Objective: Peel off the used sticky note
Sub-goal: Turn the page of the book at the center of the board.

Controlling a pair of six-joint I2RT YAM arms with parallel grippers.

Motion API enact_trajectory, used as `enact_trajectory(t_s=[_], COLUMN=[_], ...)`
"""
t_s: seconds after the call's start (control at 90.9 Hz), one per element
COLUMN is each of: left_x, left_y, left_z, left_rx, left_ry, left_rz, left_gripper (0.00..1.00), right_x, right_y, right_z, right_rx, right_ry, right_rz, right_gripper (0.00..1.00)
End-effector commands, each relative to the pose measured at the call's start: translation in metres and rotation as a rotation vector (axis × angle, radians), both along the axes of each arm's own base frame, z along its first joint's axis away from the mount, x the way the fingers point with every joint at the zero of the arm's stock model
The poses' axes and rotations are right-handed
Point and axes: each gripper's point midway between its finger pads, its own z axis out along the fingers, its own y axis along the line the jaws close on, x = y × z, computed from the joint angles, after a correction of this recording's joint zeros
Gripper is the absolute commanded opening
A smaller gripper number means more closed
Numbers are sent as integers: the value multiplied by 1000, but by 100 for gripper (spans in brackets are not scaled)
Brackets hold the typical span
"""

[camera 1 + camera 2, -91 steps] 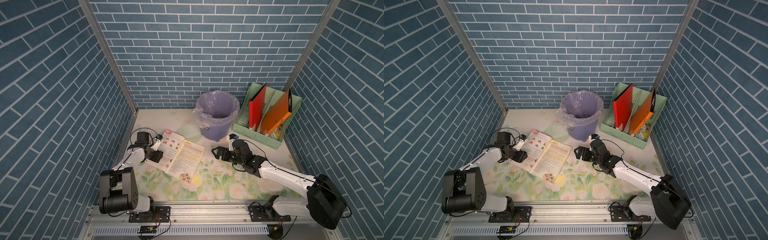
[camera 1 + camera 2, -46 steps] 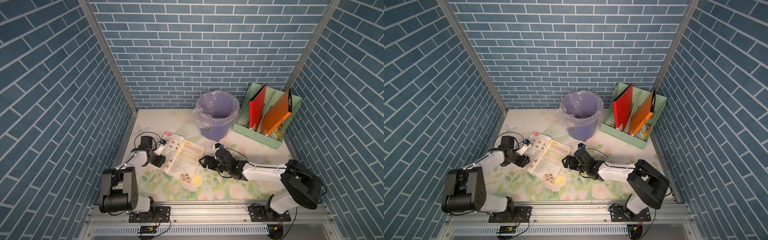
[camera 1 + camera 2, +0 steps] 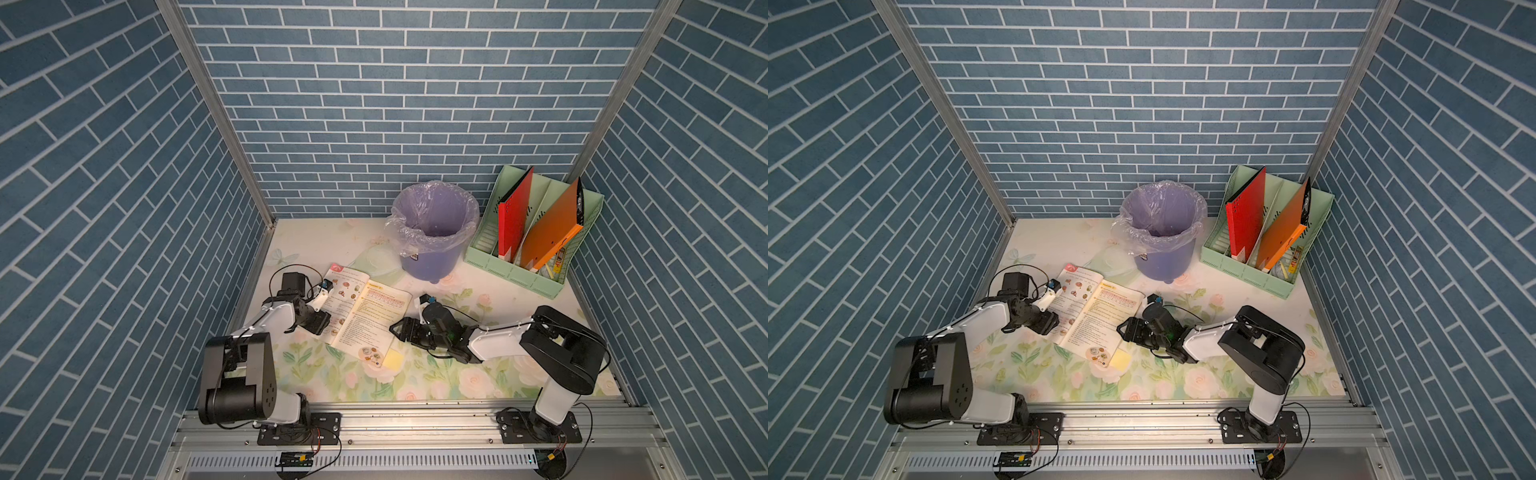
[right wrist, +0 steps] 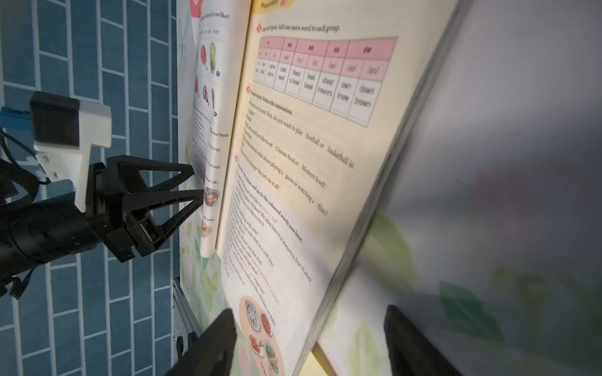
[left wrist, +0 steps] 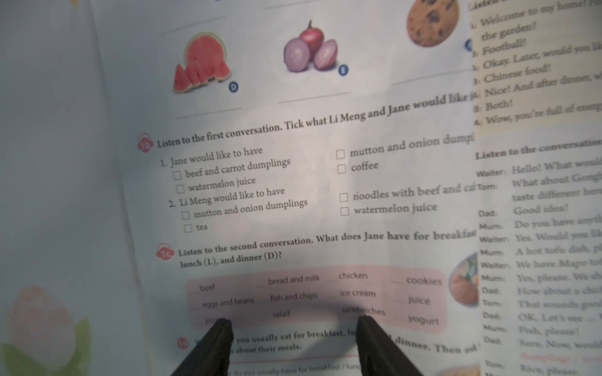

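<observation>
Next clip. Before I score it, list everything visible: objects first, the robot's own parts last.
textbook: 1, white and cream pages, lying open on the table between the arms
sticky note: 1, yellow, at the textbook's near corner, by the right-hand page's edge
bin: 1, purple with a clear liner, behind the textbook
file organiser: 1, pale green, back corner on the right arm's side
red folder: 1, red, standing tilted in the file organiser
orange folder: 1, orange, leaning in the file organiser beside the red one
table: 1, floral cover
left gripper: 1, black, jaws apart, tips at the left-hand page
right gripper: 1, black, jaws apart, at the textbook's right edge
</observation>
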Motion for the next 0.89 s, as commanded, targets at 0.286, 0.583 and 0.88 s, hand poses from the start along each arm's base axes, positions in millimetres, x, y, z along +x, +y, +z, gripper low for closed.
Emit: enact_trajectory(t_s=[0.286,0.583,0.88], left_x=[-3,-4,-6], left_y=[1,2,1], left_z=[-7,-2,-3], left_rx=[18,27,27], left_ry=[31,32,38], left_rz=[-10,-11,-13], left_gripper=[65,65,65], right_x=[-55,-64,-66], right_y=[29,49,37], right_z=[26,8,-1], right_rx=[105,118,98], right_ry=[-12,35,59], right_rz=[267,313,278], right_gripper=[75,75,75])
